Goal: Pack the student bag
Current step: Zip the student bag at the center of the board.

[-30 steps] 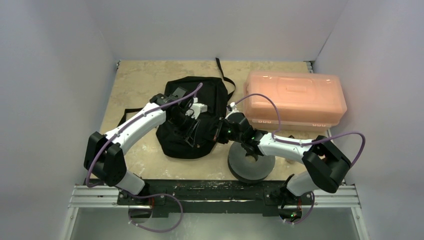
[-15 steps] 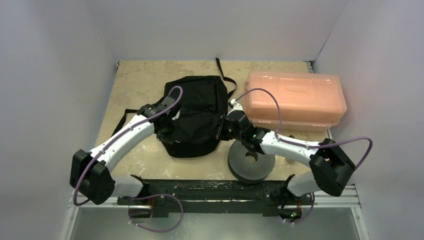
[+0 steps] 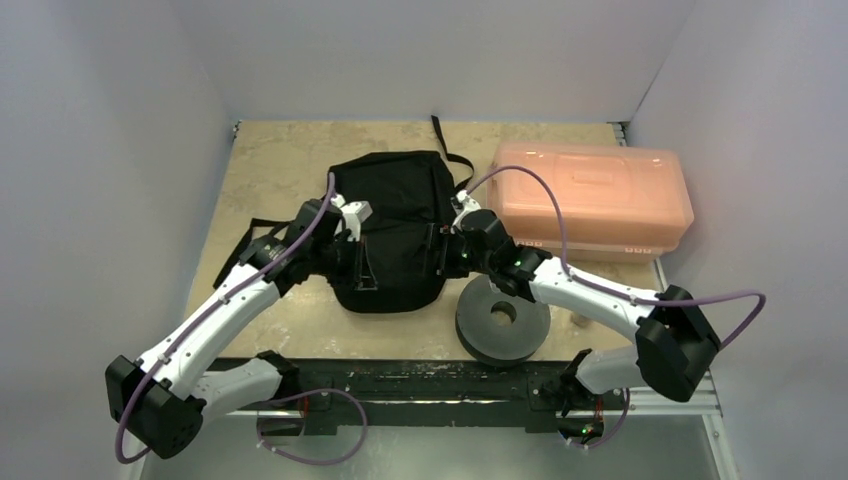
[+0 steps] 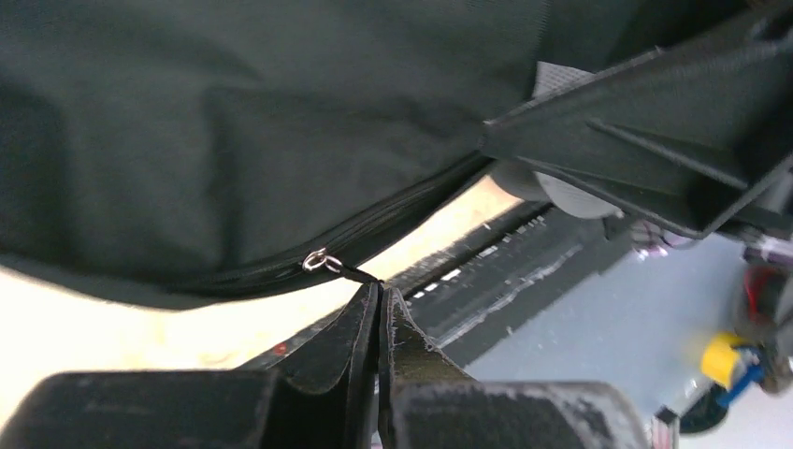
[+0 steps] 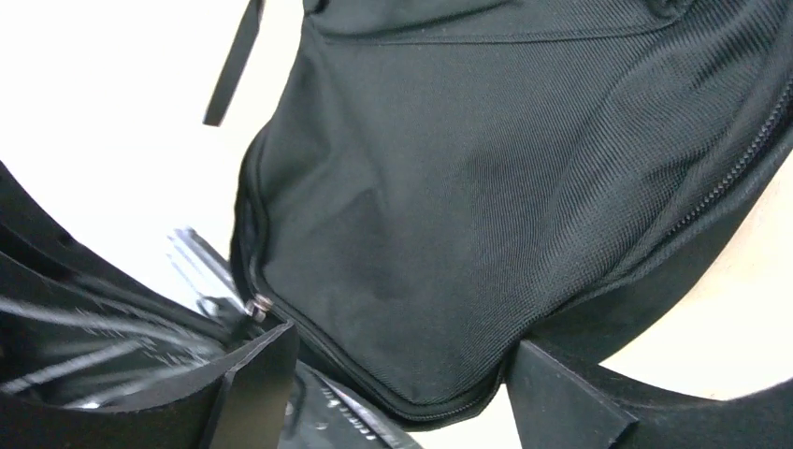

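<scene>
Student bag [image 3: 395,215] sits mid-table, just left of the orange box [image 3: 590,200], with the grey spool [image 3: 502,322] near its front right corner. I've got an arm on each side of it.

The left gripper [image 4: 379,301] is pinched tight on the little black zipper pull [image 4: 353,272], with the silver ring [image 4: 318,261] just past my fingertips. The right gripper [image 5: 402,374] is spread wide and straddles the bag's rounded bottom corner. I can't tell if it's actually pressing the fabric.

My read: this is the unzip step, nothing packed yet. Next I need to close the right claw on that corner to anchor it, then drag the pull along the zipper [image 4: 411,210], following the curve. The bag is floppy, so without an anchor it'll probably just slide.
</scene>
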Tool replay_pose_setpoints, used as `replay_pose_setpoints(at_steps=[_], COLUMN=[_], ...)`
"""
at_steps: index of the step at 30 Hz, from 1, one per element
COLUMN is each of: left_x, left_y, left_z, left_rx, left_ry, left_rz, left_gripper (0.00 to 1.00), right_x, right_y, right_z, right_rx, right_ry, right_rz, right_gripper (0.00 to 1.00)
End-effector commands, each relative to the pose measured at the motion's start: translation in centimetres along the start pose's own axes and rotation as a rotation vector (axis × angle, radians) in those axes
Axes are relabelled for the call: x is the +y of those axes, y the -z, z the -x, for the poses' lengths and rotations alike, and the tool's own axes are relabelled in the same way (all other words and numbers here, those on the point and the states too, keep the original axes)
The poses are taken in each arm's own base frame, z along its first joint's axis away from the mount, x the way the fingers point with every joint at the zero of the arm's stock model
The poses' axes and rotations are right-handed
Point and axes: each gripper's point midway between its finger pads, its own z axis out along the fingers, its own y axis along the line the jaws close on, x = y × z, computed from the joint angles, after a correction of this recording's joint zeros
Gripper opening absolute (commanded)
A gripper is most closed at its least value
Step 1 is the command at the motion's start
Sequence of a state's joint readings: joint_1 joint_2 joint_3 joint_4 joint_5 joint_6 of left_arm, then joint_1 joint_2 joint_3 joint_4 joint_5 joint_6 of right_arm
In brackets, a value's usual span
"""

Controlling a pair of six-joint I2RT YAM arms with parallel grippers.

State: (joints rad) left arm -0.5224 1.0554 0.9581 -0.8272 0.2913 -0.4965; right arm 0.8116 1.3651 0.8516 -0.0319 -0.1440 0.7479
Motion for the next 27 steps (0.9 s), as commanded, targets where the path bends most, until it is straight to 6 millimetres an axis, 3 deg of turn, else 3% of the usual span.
replay_pose_setpoints(at_steps=[1,2,6,10,11,12,13,14,15,18,20,24,27], left_x=[-6.2,-6.4,-7.6,-8.0,-7.3,-6.1,-4.3,-2.2,0.4,6.6,8.7,14.0,15.9], left_y=[0.4,0.3,0.5,0.7,0.7,0.6,0.3,0.2,0.0,-0.7,-0.2,3.1,4.4], left_z=[0.4,0.2,-0.5,-1.1,-1.1,-1.2,-1.2,-1.3,-1.3,-1.9,-1.7,-1.1,-0.4], left_rx=[0.012,0.019,0.037,0.026,0.014,0.004,-0.007,-0.013,-0.025,-0.034,-0.108,-0.275,-0.365], left_ry=[-0.032,-0.037,-0.050,-0.044,-0.030,-0.011,0.017,0.053,0.108,0.318,0.393,0.489,0.536], left_rz=[-0.255,-0.254,-0.276,-0.275,-0.230,-0.161,-0.065,0.046,0.177,0.363,0.401,0.640,0.709], left_gripper=[0.00,0.00,0.00,0.00,0.00,0.00,0.00,0.00,0.00,0.00,0.00,0.00,0.00], right_x=[3.7,3.4,0.5,-1.4,-2.0,-2.2,-2.7,-3.2,-3.4,-2.7,-2.9,-3.5,-3.7], right_y=[2.0,2.2,2.0,0.9,0.6,0.5,0.5,0.7,0.9,2.0,3.0,3.7,3.2], right_z=[-0.2,0.0,-1.1,-2.1,-2.3,-2.5,-2.0,-1.3,-0.6,1.5,2.8,3.2,2.8], right_rx=[-0.012,-0.045,-0.043,-0.049,-0.056,-0.058,-0.089,-0.125,-0.155,-0.218,-0.248,-0.225,-0.183], right_ry=[-0.328,-0.353,-0.471,-0.429,-0.426,-0.420,-0.395,-0.357,-0.310,-0.132,-0.081,-0.026,0.010], right_rz=[0.075,0.051,-0.141,-0.254,-0.265,-0.261,-0.270,-0.282,-0.283,-0.190,-0.158,-0.108,-0.076], right_gripper=[0.90,0.97,0.99,0.93,0.84,0.60,0.25,0.06,0.00,0.00,0.00,0.00,0.00])
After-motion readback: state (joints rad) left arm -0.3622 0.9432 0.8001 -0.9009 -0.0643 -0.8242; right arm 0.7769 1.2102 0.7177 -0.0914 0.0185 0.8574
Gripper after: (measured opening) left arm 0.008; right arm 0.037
